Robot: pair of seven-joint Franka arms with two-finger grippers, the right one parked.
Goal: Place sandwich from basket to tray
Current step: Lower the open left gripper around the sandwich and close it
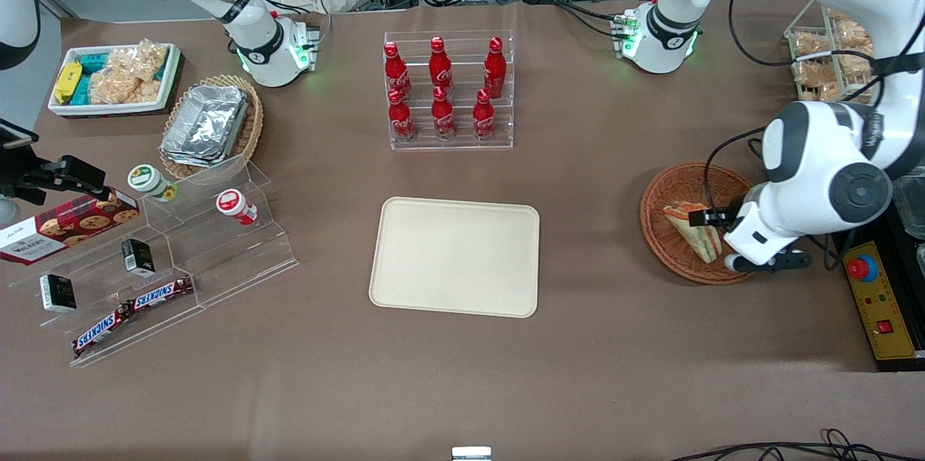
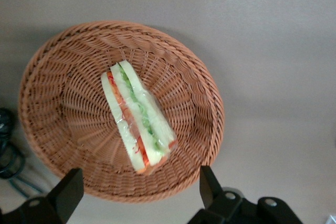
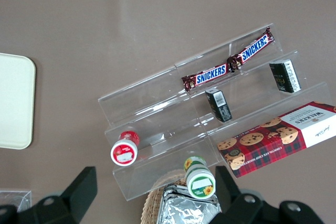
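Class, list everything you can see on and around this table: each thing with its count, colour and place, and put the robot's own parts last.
sandwich: one, pale bread with green and red filling, in the basket
basket: one, reddish-brown wicker, toward the working arm's end
tray: one, cream, mid-table, nothing on it
cola bottles: six, red, in a clear rack farther from the front camera than the tray
foil containers: silver stack, in a paler wicker basket
Snickers bars: two, brown, on clear steps toward the parked arm's end
cookie box: one, red, on the steps
hand: one, black fingers, open, above the basket with the sandwich between its fingers' line
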